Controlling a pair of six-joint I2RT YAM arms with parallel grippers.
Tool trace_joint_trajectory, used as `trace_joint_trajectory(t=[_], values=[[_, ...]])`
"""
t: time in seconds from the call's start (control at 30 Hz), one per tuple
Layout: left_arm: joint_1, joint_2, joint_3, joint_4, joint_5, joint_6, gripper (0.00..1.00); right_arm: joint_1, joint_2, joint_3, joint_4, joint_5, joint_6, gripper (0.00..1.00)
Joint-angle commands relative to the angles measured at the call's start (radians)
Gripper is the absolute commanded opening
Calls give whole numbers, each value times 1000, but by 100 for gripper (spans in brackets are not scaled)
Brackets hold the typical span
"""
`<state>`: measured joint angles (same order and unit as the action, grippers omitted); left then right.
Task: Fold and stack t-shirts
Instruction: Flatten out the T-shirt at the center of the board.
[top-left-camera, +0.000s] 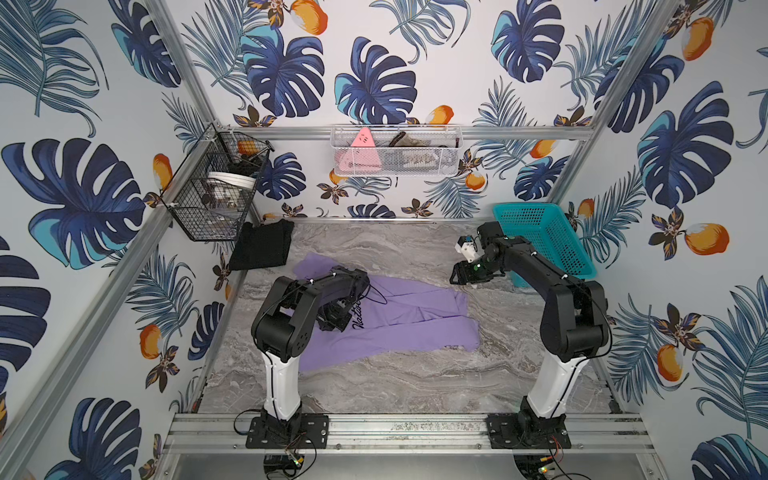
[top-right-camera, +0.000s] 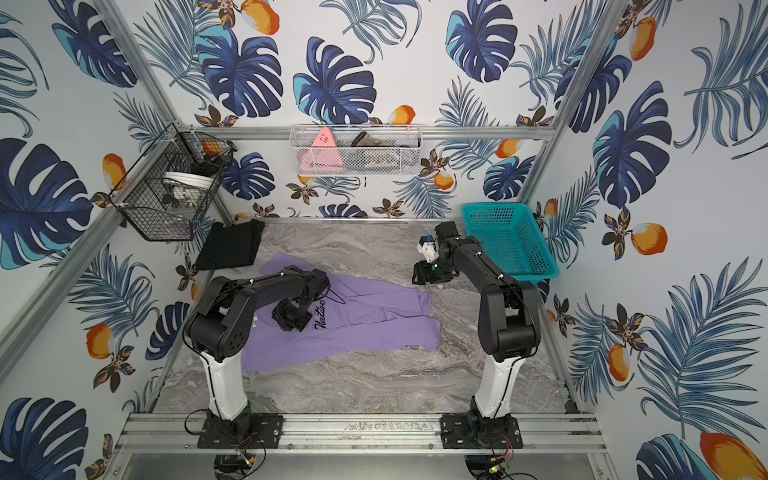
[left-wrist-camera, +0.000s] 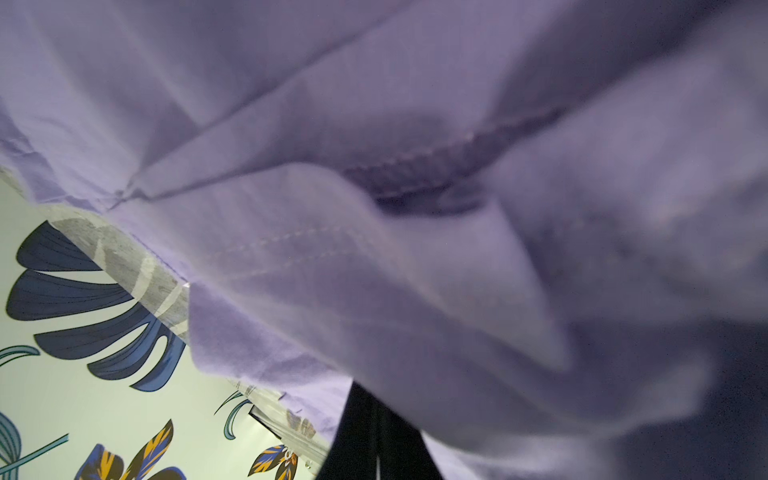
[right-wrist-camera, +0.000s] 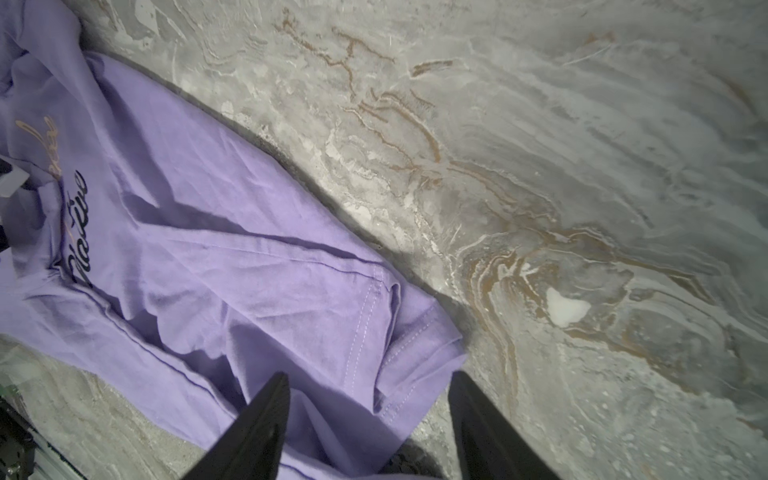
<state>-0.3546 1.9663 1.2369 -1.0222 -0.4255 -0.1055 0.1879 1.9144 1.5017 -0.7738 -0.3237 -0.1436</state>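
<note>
The purple shirt (top-left-camera: 415, 316) lies partly folded in the middle of the table (top-left-camera: 415, 382). The left gripper (top-left-camera: 332, 323) pinches its cloth. The right gripper (right-wrist-camera: 370, 376) is spread wide and holds nothing. If the left one pulls alone, the fold could slip apart.

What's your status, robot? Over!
Copy: left claw shut on purple shirt; right claw open, empty, near that shirt's corner; black shirt folded in back corner, out of the way.

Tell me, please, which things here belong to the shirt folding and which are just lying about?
For the job: lavender shirt.
Lying about: black folded shirt, teal basket, white mesh basket, pink triangular item, black wire basket.
</note>
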Motion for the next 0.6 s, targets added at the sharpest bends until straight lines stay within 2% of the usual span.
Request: trace_joint_trajectory(t=[0.0,0.17,0.37,0.57], values=[[1,2,0,10,27,5,0,1,27,4,-6,-37,-2,61],[1,0,-1,8,31,6,0,2,72,18,-4,-46,0,49],[1,-13,-13,12,34,6,0,5,114,32,6,-52,-6,40],[1,-17,-10,8,39,6,0,8,191,67,8,-46,-18,38]])
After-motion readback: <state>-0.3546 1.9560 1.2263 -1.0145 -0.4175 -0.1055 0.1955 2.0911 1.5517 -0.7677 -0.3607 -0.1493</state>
